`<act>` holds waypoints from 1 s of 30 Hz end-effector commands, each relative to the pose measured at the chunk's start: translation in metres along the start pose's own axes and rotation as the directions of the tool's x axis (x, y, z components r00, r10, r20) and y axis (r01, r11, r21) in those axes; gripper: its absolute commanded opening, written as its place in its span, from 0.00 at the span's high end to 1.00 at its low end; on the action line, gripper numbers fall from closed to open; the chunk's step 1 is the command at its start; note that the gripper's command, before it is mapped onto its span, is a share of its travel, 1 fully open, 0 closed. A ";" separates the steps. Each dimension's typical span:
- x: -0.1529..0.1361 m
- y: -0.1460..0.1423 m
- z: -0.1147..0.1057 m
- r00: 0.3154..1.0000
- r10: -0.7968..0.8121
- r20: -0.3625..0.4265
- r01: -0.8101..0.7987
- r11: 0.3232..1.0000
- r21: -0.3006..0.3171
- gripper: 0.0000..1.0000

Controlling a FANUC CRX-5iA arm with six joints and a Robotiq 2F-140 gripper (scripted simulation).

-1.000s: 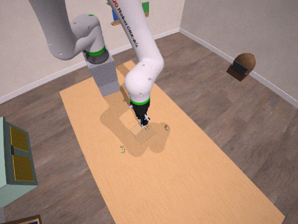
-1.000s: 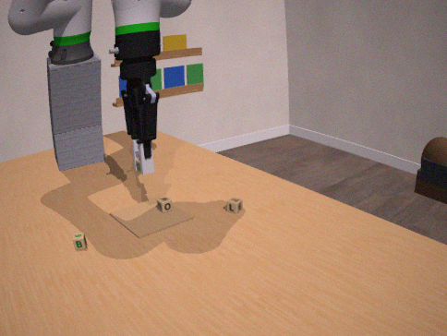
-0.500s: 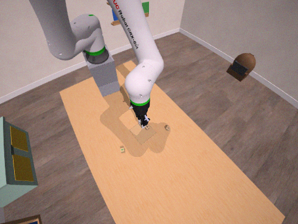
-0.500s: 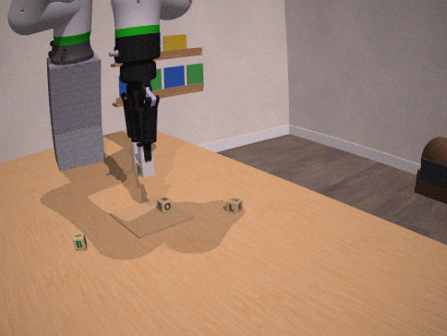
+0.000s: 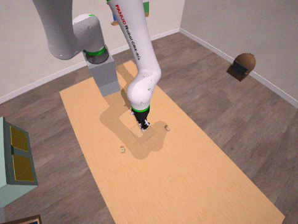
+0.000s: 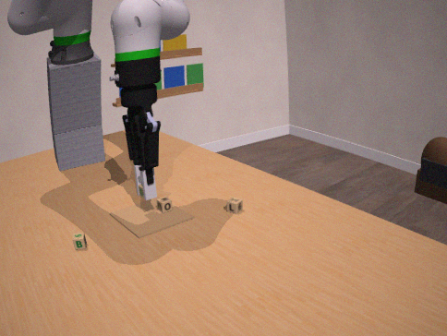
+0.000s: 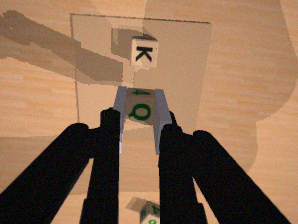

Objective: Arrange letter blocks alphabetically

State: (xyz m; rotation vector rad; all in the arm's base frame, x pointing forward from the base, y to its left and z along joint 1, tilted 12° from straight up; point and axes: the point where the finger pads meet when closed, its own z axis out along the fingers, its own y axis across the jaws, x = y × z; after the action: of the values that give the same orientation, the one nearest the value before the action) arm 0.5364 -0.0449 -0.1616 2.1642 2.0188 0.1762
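Four blocks (image 5: 122, 149) (image 6: 79, 242) (image 7: 144, 52) showing: one being held, one resting on mat (image 5: 142, 140) (image 6: 140, 231) (image 7: 182, 75), two lying off it. One mat lying on one table (image 5: 160, 172) (image 6: 231, 277) (image 7: 240, 100). One robot arm (image 5: 135, 46) (image 6: 138, 28) carrying one gripper (image 5: 143, 128) (image 6: 145, 196) (image 7: 139, 101), two fingers pointing down. One pedestal (image 5: 106, 77) (image 6: 76, 111) standing. Two wall shelves (image 6: 182, 90) hanging. One brown chest (image 5: 240, 74) (image 6: 429, 189) sitting on floor. One cabinet (image 5: 28, 183) standing, two yellow panels (image 5: 19, 138) facing out.
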 end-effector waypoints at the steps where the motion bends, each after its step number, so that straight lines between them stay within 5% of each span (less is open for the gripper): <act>1: 0.000 0.001 0.016 1.000 0.000 0.001 0.000 1.000 -0.001 0.87; 9: 0.000 0.001 0.038 1.000 0.000 0.001 0.000 1.000 -0.001 0.87; 30: 0.000 0.001 0.040 1.000 0.000 0.001 0.000 1.000 -0.001 0.87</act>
State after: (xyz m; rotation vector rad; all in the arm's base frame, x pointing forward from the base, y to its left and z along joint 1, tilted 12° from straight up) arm 0.5454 -0.0473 -0.2006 2.1634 2.0171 0.1759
